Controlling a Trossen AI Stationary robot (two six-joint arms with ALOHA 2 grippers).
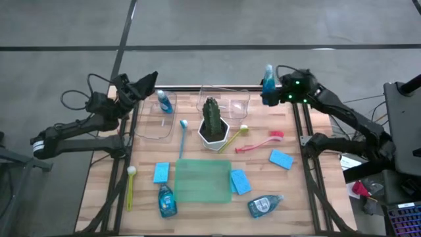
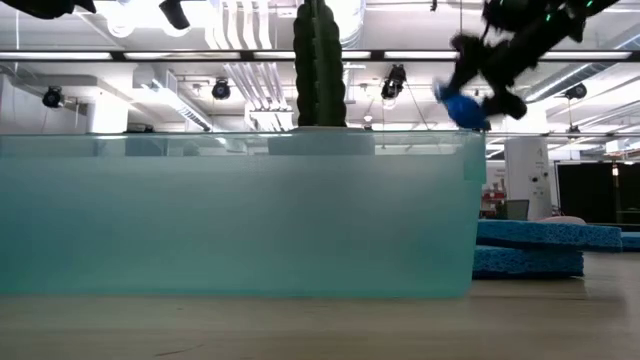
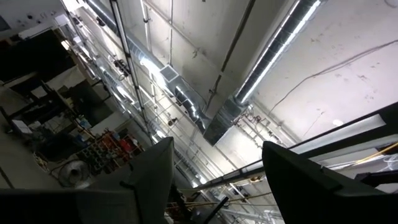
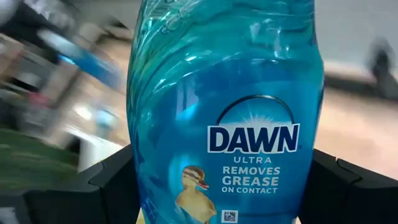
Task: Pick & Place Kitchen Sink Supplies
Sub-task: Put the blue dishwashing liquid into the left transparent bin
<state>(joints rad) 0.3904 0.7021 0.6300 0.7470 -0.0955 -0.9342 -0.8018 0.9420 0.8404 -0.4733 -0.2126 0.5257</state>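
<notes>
My right gripper (image 1: 271, 90) is raised over the table's far right corner, shut on a clear bottle of blue soap (image 4: 227, 93), which also shows as the bottle (image 1: 267, 80) in the high view. My left gripper (image 1: 148, 80) waits open at the far left and points up at the ceiling, nothing between its fingers (image 3: 155, 180). Another bottle (image 1: 163, 101) stands in a clear bin (image 1: 152, 125). Two more bottles (image 1: 166, 201) (image 1: 265, 205) lie near the front edge. Light-blue sponges (image 1: 161, 172) (image 1: 240, 181) (image 1: 281, 158) and brushes (image 1: 182, 137) (image 1: 129, 187) (image 1: 260, 141) lie on the table. My right gripper pinches the bottle's body between its two fingers (image 4: 102, 180), one on each narrow side (image 4: 140, 168) at the level of the label. The bottle is lifted clear of the table, its blue end (image 2: 462, 108) showing below the gripper in the low view.
A cactus in a white pot (image 1: 212, 122) stands mid-table, with clear bins (image 1: 223, 95) behind it. A translucent green bin (image 1: 202, 179) lies in front and fills the low view as the bin (image 2: 240, 215). A yellow-green brush (image 1: 231, 137) leans by the pot.
</notes>
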